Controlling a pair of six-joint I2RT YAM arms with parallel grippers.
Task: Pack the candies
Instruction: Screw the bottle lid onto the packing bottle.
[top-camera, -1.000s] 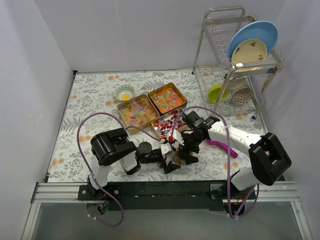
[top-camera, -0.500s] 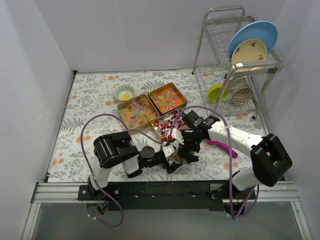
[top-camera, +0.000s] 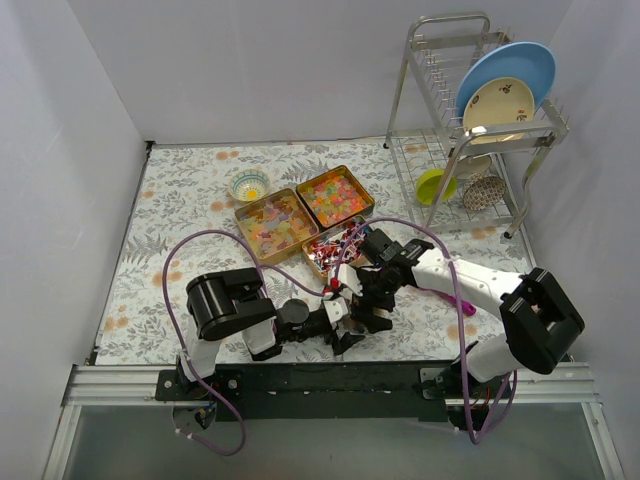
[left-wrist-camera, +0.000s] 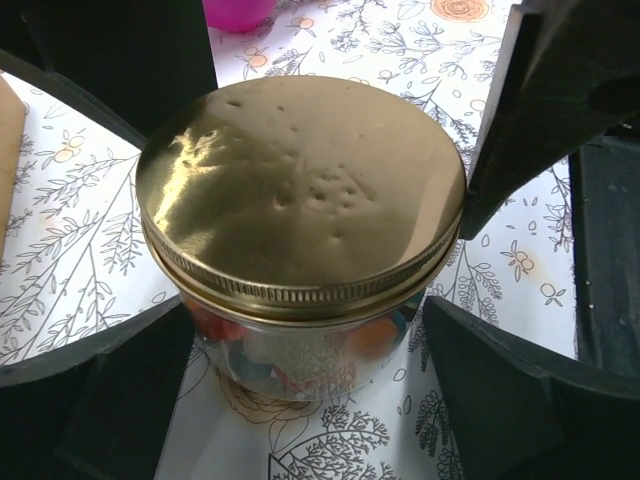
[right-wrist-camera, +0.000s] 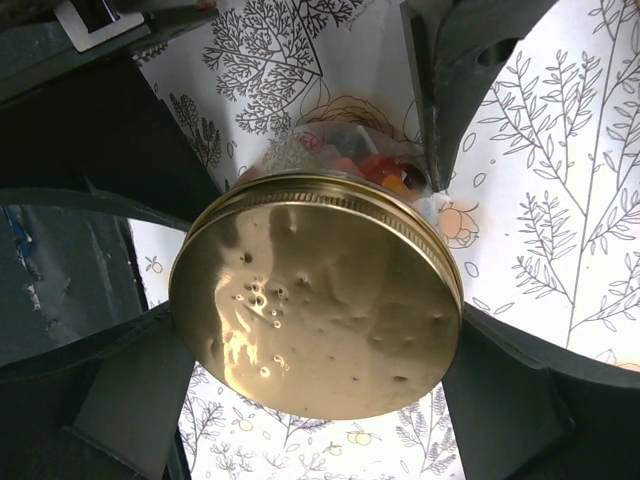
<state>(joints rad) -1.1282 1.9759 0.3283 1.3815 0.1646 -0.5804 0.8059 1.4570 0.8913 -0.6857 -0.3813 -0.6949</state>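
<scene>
Leftward our right tool (top-camera: 366, 304) has edged, open around the round gold lid (right-wrist-camera: 320, 300) of the clear glass jar (left-wrist-camera: 300, 350); our left tool (top-camera: 348, 325) grips its body, colourful candies (right-wrist-camera: 375, 165) inside, on the floral surface (left-wrist-camera: 70, 250).

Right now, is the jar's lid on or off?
On. The gold lid sits flat over the jar, its rim around the glass in both wrist views.

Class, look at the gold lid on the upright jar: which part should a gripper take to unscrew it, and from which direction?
Grip the gold lid by its ribbed side rim, coming down from above and pinching across the circle. Its flat top offers no hold, and the jar stands upright.
</scene>
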